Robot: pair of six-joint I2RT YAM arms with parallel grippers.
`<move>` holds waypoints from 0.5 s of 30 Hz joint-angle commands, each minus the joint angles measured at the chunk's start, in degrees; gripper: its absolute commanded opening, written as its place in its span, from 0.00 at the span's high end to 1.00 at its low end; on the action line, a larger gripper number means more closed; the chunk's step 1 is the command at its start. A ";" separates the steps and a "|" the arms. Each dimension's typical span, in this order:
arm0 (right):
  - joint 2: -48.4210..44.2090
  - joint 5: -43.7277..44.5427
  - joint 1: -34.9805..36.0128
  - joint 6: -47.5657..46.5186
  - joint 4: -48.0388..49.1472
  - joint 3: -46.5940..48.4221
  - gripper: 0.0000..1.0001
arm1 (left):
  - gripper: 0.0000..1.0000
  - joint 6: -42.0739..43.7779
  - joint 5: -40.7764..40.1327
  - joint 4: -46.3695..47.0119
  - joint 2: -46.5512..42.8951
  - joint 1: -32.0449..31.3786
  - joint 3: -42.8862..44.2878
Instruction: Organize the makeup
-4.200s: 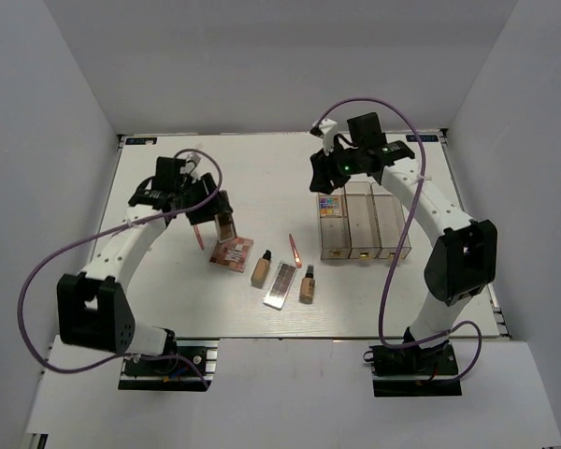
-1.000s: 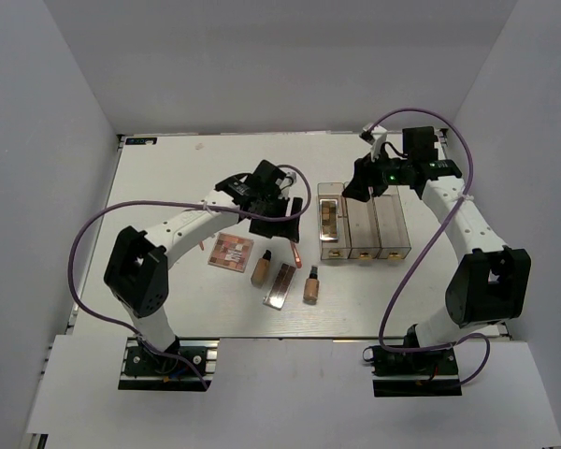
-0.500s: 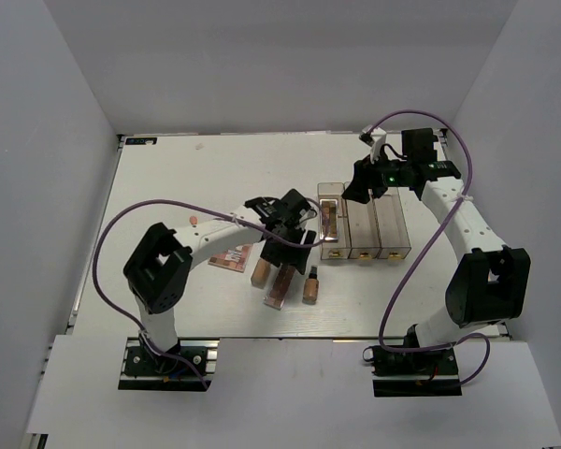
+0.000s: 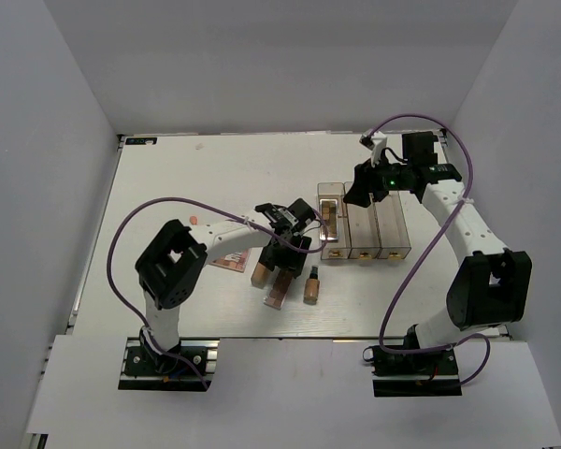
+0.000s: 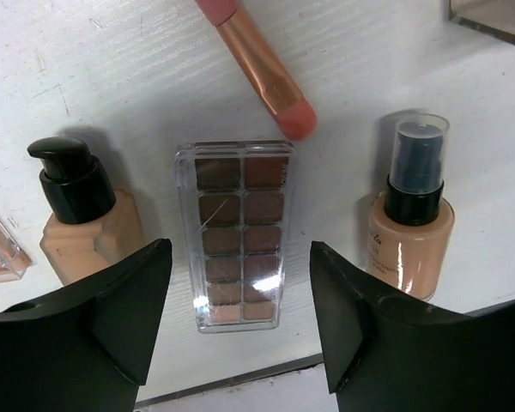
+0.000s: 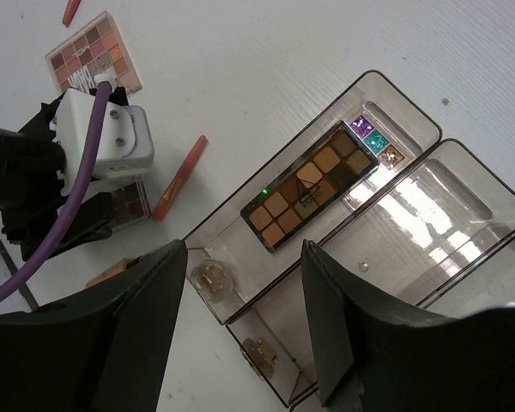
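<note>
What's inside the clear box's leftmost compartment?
In the clear box, a brown eyeshadow palette lies flat in that compartment. Beyond one end, purple, teal and gold pans of a multicolour palette show; the rest of it, if any, is covered.

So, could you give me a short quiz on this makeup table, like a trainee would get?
1. True or false: the left tool is shut.
2. Seen from the top camera, which compartment of the box has palettes in it? A left, B middle, C right.
3. How many bottles flank the loose palette under the left tool?
Key: 1 false, it is open; 2 A; 3 two.
</note>
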 commanded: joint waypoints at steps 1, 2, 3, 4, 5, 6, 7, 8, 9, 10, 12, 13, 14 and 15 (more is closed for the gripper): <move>-2.21 -0.24 -0.16 -0.42 -0.31 0.25 0.38 | 0.25 -0.60 -1.27 0.97 0.69 -0.23 0.93; -2.29 0.02 -0.25 -0.24 -0.40 0.60 0.38 | 0.25 -0.60 -1.19 1.23 1.13 -0.23 0.93; -2.21 0.11 -0.16 -0.24 -0.57 1.22 0.38 | 0.26 -0.69 -1.01 1.14 1.31 -0.23 0.93; -2.12 0.37 -0.08 -0.07 -0.66 1.66 0.38 | 0.25 -0.69 -1.01 1.14 1.49 -0.76 1.28; -2.12 0.55 -0.25 -0.07 -0.92 2.01 0.38 | 0.25 -0.78 -0.92 1.23 1.84 -0.76 1.46; -2.12 0.73 -0.16 -0.15 -0.92 2.62 0.37 | 0.25 -0.78 -0.92 1.41 2.01 -0.76 1.63; -2.12 0.81 -0.25 -0.15 -1.10 2.89 0.38 | 0.26 -0.78 -1.18 1.41 2.28 -0.76 1.81; -2.12 0.82 -0.16 -0.24 -1.36 3.24 0.38 | 0.26 -0.78 -1.62 1.23 2.89 -0.76 2.07; -2.03 0.82 -0.25 -0.24 -1.36 3.24 0.38 | 0.26 -0.78 -1.89 1.14 3.42 -1.28 2.16; -2.20 0.82 -0.25 -0.24 -1.45 3.42 0.37 | 0.27 -0.78 -2.06 1.06 3.77 -1.29 2.16; -2.12 0.99 -0.25 -0.24 -1.54 3.59 0.37 | 0.31 -0.78 -2.15 1.14 4.47 -1.29 2.16; -2.21 1.25 -0.16 -0.24 -1.54 3.77 0.37 | 0.32 -0.86 -2.24 1.32 4.56 -1.29 1.99; -2.29 1.34 -0.25 -0.15 -1.63 3.86 0.37 | 0.36 -1.04 -2.07 1.49 4.56 -1.81 1.90; -2.29 1.69 -0.25 -0.24 -1.63 4.03 0.37 | 0.42 -1.22 -2.50 1.32 4.65 -1.82 1.90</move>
